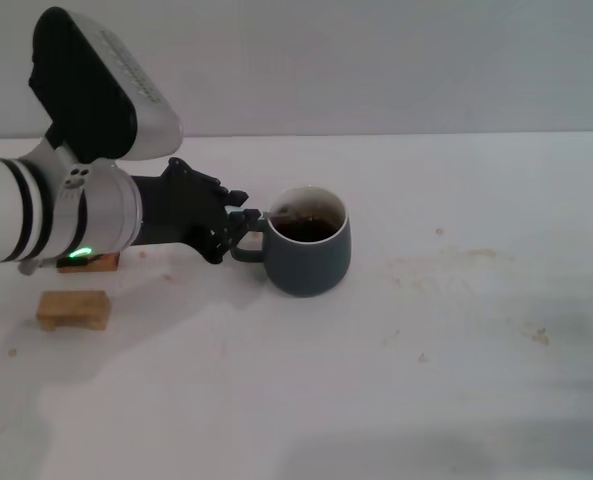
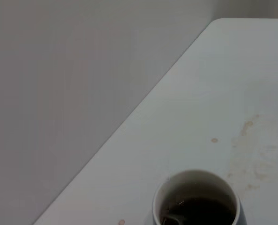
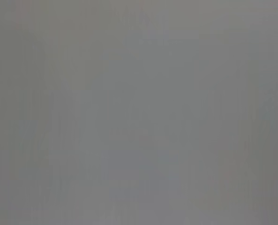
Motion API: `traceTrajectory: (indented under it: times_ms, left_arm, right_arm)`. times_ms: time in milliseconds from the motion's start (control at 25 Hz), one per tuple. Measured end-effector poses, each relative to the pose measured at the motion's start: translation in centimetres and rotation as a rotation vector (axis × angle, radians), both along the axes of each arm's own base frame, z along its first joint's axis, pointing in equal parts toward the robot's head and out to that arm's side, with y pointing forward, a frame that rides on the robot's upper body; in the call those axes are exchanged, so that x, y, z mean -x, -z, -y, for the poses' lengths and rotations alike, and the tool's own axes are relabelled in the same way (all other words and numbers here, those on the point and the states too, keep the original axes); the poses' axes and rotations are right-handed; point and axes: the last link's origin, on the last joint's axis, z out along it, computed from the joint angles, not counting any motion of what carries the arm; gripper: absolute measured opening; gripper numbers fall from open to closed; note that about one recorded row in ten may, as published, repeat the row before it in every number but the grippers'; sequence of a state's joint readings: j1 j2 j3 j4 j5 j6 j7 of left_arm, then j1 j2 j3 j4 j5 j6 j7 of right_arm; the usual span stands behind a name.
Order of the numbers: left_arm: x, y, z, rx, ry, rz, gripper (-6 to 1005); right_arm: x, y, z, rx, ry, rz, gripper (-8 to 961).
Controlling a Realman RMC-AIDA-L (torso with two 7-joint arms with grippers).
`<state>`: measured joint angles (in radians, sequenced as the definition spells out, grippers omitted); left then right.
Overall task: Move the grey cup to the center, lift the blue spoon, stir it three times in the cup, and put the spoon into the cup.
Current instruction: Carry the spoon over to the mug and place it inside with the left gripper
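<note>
— Where's the hand?

— My left hand (image 1: 238, 228) sits at the handle of the grey cup (image 1: 307, 253); I cannot tell whether it grips; the right hand is out of view.

— And progress?

— The cup stands near the middle of the table (image 1: 456, 340); the blue spoon (image 2: 169, 219) seems to lie in the liquid already; I judge we're near the end.

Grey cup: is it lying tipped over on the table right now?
No. The grey cup stands upright on the white table, with dark liquid level inside and the left gripper at its handle.
</note>
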<state>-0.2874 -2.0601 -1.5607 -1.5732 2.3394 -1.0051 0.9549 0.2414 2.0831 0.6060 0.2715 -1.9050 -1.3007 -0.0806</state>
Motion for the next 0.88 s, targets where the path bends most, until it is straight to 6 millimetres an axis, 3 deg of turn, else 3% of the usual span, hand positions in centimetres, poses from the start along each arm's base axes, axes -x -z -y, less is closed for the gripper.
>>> traceTrajectory:
  times_ms: [600,880]
  left_arm:
    - [-2.7,2.4,0.6,0.064,0.086,0.000,177]
    - [-1.9,1.6,1.3,0.041,0.068,0.002,177]
  right_arm:
    - [-0.1,0.1,0.2,0.001,0.004,-0.001,-2]
    - [0.0,0.2,0.2,0.010,0.000,-0.001,-2]
